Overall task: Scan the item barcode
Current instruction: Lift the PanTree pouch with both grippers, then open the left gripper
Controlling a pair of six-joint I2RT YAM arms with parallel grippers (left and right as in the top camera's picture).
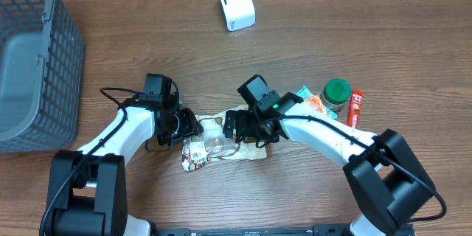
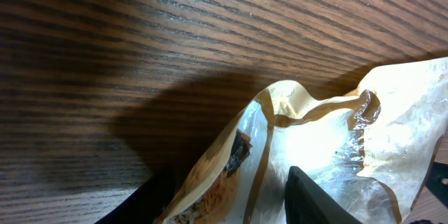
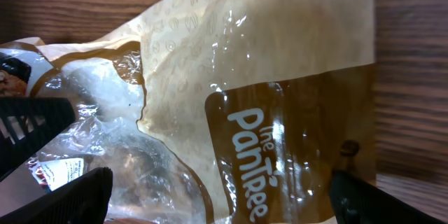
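Far left of the bag [image 1: 221,146], a grey basket [image 1: 44,59] stands at the edge of the wooden counter [image 1: 147,37]. The left end effector [image 1: 188,125] sits at the bag's left end. In its wrist view its two dark fingers [image 2: 308,196] stand on either side of a raised, crumpled fold of the bag's edge, with the film filling most of the gap. Whether they press the fold or only flank it cannot be told. The bag itself lies flat near the counter's middle, between the two arms. It is a tan and clear plastic pouch, with a brown panel printed in white lettering facing up and baked goods dimly visible through the clear part. Well behind the bag, a white scanner [image 1: 237,4] stands upright. The right end effector [image 1: 240,124] hangs over the bag's right half, its fingers [image 3: 70,196] spread wide apart and nothing gripped between them. Right of the bag lie a green and orange packet [image 1: 311,102], a green-lidded jar [image 1: 337,93] and a red sachet [image 1: 356,108], close together.
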